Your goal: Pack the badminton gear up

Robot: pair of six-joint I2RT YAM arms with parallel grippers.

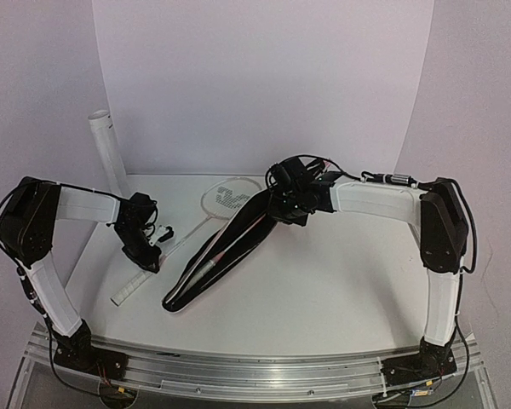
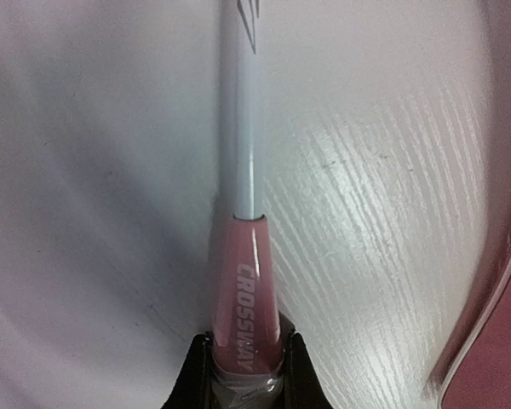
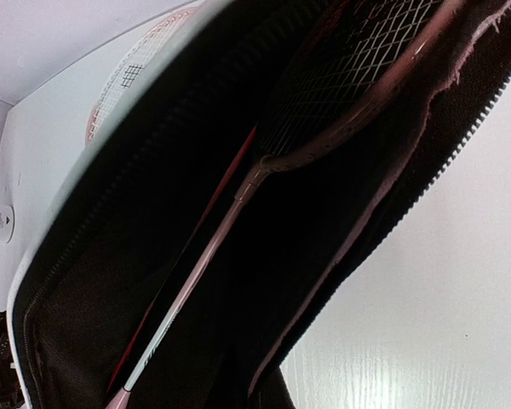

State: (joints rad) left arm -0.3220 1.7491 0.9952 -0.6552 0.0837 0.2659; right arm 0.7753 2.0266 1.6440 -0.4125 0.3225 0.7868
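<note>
Left gripper [image 2: 245, 375] is closed narrow on 1 racket [image 1: 227, 197], pads on either side of the pink cone where the thin shaft meets the grip. This racket lies just beside the bag [image 1: 206, 264] on its left-arm side, head near the bag's far end, white handle angled away from the bag's near end. It is close to the bag's open edge but not in it.

A 2nd racket [image 3: 349, 77] is already inside the bag: strings and shaft show against the dark lining.

Right gripper [image 1: 289, 204] sits at the bag's far end, where the mouth gapes. Its fingers are hidden by fabric, so I cannot tell if it is pinching the rim. No shuttlecocks in view. A white tube [image 1: 107, 155] leans on the wall, well apart from the bag, past the left arm.

Handling, as a judgement:
- The racket looks light but long, so it will swing around the grip point.
- The shaft is thin, glossy and likely slippery, and the strings and frame are fragile.
- The cone or handle is the right place to hold, never the head.
- The bag is soft and floppy, so its mouth needs holding open while the head goes in first
</note>
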